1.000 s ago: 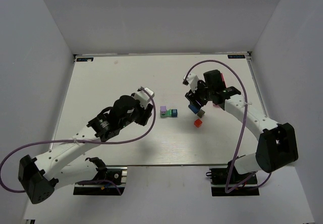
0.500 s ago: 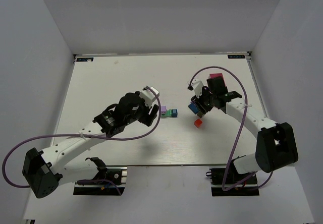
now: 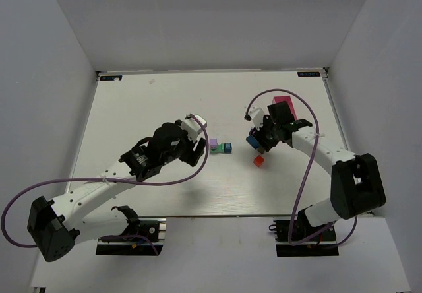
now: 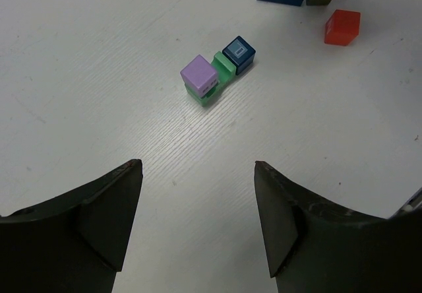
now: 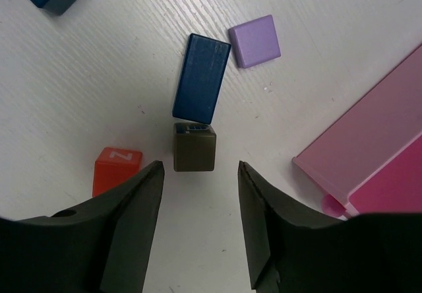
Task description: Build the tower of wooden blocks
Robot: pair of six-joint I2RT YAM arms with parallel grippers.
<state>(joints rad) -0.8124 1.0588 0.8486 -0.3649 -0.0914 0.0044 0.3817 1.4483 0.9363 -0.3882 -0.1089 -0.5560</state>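
Note:
The wood block tower is a small cluster mid-table: a purple cube point(image 4: 199, 72) sits on a green piece point(image 4: 222, 67), and a blue cube point(image 4: 239, 52) touches them point(image 3: 219, 146). My left gripper point(image 4: 196, 165) point(image 3: 196, 151) hangs open just short of this cluster, with nothing between its fingers. My right gripper point(image 5: 200, 165) point(image 3: 264, 140) is open above bare table. A grey-brown cube point(image 5: 194, 147) lies just beyond its fingertips. It touches a long dark blue block point(image 5: 202, 77). A red cube point(image 5: 117, 169) point(image 3: 258, 162) lies to the left, and a flat purple piece point(image 5: 254, 40) lies farther out.
A pink rectangular box point(image 5: 376, 154) point(image 3: 284, 101) lies close to the right gripper's right finger. White walls enclose the table on three sides. The arms' purple cables loop above the table.
The right wrist has turned and shifted, uncovering the pink box behind it, and its jaws narrowed. The left gripper edged toward the cluster. No block has moved.

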